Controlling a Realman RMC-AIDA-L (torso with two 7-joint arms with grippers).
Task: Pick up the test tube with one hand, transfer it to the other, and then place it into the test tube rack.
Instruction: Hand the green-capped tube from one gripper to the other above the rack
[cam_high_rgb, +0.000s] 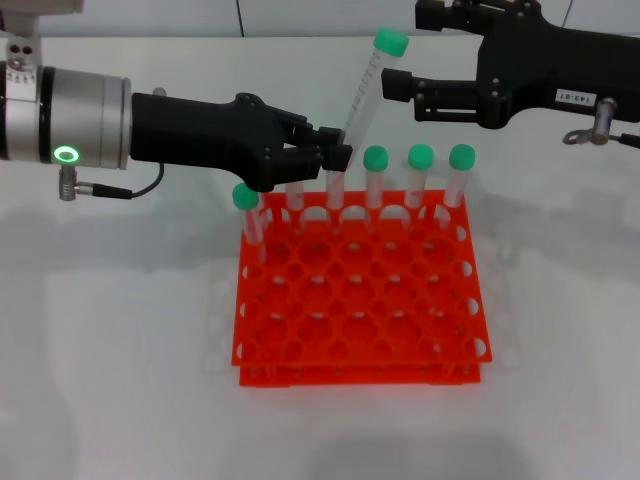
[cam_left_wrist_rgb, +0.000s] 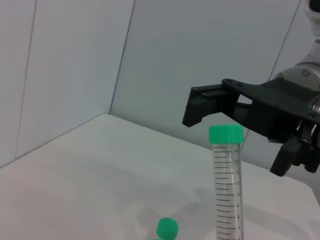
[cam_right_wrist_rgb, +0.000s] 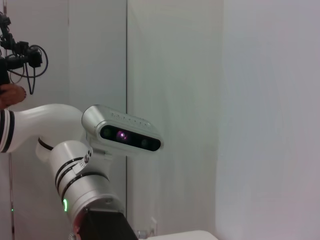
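Two grippers meet above the rack's far edge. The left gripper (cam_high_rgb: 335, 152) pinches the test tube (cam_high_rgb: 366, 92) low on its body and holds it tilted, green cap up toward 1 o'clock. The right gripper (cam_high_rgb: 400, 93), with the white label on its side, sits just beside the cap at 3 o'clock, fingers spread and not touching the tube as far as I can tell. In the left wrist view the right gripper's fingers (cam_left_wrist_rgb: 202, 105) hang just behind the cap.

Step in hand, I judge: the handover, with the pick done and the transfer not yet made. The next move calls for the right gripper to slide in around the upper tube and clamp before the left lets go.

The test tube rack (cam_high_rgb: 360, 310) is orange-red, on a plain white table (cam_high_rgb: 110, 330), with several other green-capped tubes (cam_high_rgb: 420, 180) along its 12 o'clock row. Pale wall panels (cam_left_wrist_rgb: 75, 60) stand behind.
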